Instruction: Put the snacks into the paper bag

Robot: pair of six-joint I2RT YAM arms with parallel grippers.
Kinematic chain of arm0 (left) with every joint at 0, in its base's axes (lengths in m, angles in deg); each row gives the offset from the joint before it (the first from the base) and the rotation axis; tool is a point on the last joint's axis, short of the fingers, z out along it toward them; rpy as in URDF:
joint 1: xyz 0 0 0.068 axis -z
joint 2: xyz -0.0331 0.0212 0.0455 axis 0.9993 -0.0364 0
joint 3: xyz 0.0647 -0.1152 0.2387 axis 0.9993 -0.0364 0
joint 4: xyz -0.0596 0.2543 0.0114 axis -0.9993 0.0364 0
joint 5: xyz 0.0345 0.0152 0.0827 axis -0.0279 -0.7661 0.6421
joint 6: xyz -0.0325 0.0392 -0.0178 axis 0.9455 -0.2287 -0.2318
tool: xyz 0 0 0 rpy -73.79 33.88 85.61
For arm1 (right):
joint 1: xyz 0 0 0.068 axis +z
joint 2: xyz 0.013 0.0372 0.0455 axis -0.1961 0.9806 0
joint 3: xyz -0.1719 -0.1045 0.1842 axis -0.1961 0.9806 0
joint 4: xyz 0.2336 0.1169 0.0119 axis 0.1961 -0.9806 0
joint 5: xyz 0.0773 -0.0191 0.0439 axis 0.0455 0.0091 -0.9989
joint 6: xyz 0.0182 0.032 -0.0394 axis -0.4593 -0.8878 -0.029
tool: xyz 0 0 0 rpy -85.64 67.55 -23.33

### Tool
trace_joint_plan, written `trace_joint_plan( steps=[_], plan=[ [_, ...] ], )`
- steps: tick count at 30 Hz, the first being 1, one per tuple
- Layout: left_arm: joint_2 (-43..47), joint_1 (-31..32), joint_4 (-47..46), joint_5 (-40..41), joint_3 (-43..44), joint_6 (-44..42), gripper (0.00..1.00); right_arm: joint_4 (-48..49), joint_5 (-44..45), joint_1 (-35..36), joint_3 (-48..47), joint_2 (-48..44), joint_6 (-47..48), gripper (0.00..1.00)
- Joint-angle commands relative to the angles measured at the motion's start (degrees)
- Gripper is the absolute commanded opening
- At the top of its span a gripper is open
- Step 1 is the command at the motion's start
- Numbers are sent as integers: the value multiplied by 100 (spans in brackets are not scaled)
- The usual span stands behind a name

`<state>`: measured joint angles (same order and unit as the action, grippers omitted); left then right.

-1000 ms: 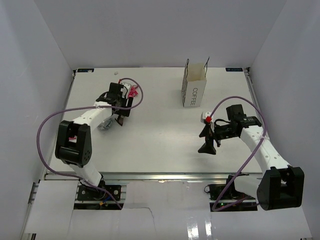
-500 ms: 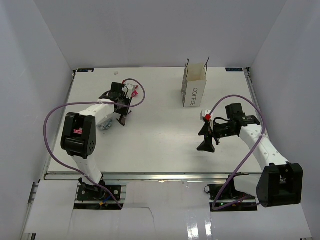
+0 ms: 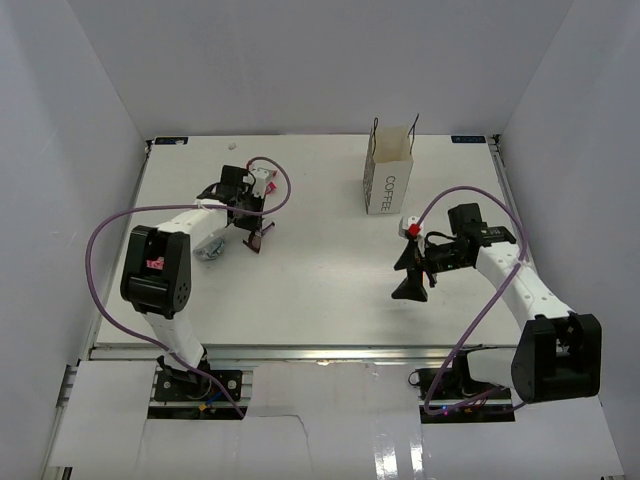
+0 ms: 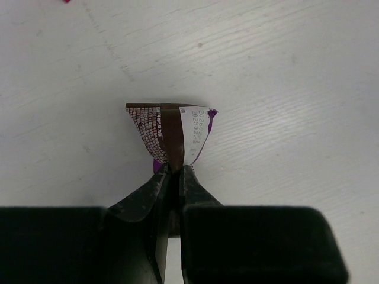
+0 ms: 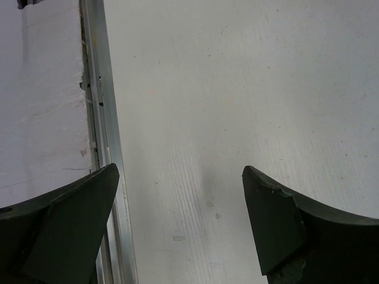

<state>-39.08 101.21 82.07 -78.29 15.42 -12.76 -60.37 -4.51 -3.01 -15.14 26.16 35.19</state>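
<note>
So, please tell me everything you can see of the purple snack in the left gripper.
The snack is a small flat wrapper: brown with fine pale print, a white panel bearing a printed code, a purple edge. It looks like thin creased foil. The left gripper pinches its middle, and it fans out beyond the tips over the white table. Whether it touches the table is unclear.

White table (image 3: 320,290), seen from above. A paper bag (image 3: 388,185) marked COFFEE stands upright in the upper middle of the frame, right of centre.
</note>
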Motion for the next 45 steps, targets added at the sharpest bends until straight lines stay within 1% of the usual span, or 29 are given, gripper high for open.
trace_joint_plan(
  steps=[1, 4, 5, 6, 7, 8, 10, 11, 12, 14, 15, 17, 19, 21, 23, 24, 26, 29, 33, 35, 37, 40, 43, 44, 45],
  plan=[
    [508, -3, -80, -1094, -4, 324, 6, -72, -281, 137, -343, 139, -22, 90],
    [894, 15, -282, -1930, -258, 518, 4, 16, -246, 435, -580, 332, -22, 89],
    [1008, 32, -369, -2560, -503, 632, 4, 86, -220, 628, -641, 429, -22, 89],
    [1105, 50, -570, -2845, -636, 824, 4, 269, -167, 725, -712, 447, -5, 89],
    [1306, 76, -659, -3135, -759, 930, 4, 393, -167, 822, -782, 473, 204, 89],
    [1395, 128, -773, -3729, -1012, 1184, 4, 559, -184, 988, -783, 456, 372, 91],
    [1588, 208, -1125, -4190, -1234, 1492, 4, 1147, -167, 1138, -626, 395, 924, 96],
    [1633, 356, -1196, -4392, -1313, 1712, 4, 1385, -106, 1322, -572, 377, 1406, 98],
    [1677, 445, -1318, -4673, -1444, 1809, 4, 1665, 164, 1437, -572, 429, 1645, 97],
    [1730, 760, -1372, -4886, -1524, 1959, 5, 1773, 473, 1753, -931, 787, 2077, 97],
    [1739, 875, -1372, -5000, -1577, 2056, 5, 2052, 684, 1833, -1141, 955, 2070, 95],
    [1730, 1190, -1381, -5045, -1630, 2118, 6, 2361, 852, 2087, -1273, 1061, 2087, 95],
    [1730, 1332, -1433, -5010, -1718, 2249, 6, 2442, 1177, 2307, -1432, 1193, 2218, 95],
    [1739, 1447, -1582, -4983, -1788, 2433, 6, 2153, 1327, 2597, -1748, 1431, 2533, 96],
    [1739, 1509, -1697, -4983, -1832, 2522, 6, 1968, 1616, 2905, -1811, 1563, 2614, 100],
    [1739, 1526, -1715, -4983, -1832, 2557, 6, 1863, 1661, 2984, -1802, 1589, 2849, 100],
    [1765, 1570, -1767, -4957, -1841, 2619, 6, 1415, 1757, 3178, -1811, 1660, 3062, 93],
    [1765, 1579, -1794, -4948, -1850, 2645, 6, 993, 1740, 3310, -1767, 1634, 3308, 88],
    [1748, 1579, -1794, -4913, -1850, 2637, 6, 816, 1758, 3380, -1618, 1476, 3397, 86],
    [1748, 1579, -1794, -4878, -1850, 2628, 6, 789, 1732, 3407, -1626, 1423, 3248, 86],
    [1739, 1579, -1803, -4895, -1815, 2637, 6, 973, 1793, 3459, -1539, 1405, 3072, 85],
    [1730, 1579, -1820, -4948, -1745, 2680, 6, 1500, 2170, 3582, -1346, 1431, 2651, 81],
    [1783, 1579, -1829, -4957, -1709, 2716, 6, 1738, 2312, 3600, -1389, 1501, 2281, 70],
    [1809, 1579, -1838, -4957, -1718, 2724, 7, 1800, 2320, 3600, -1432, 1502, 2211, 64],
    [1818, 1579, -1855, -4957, -1735, 2751, 7, 1852, 2320, 3600, -1442, 1519, 2114, 60]
  ],
)
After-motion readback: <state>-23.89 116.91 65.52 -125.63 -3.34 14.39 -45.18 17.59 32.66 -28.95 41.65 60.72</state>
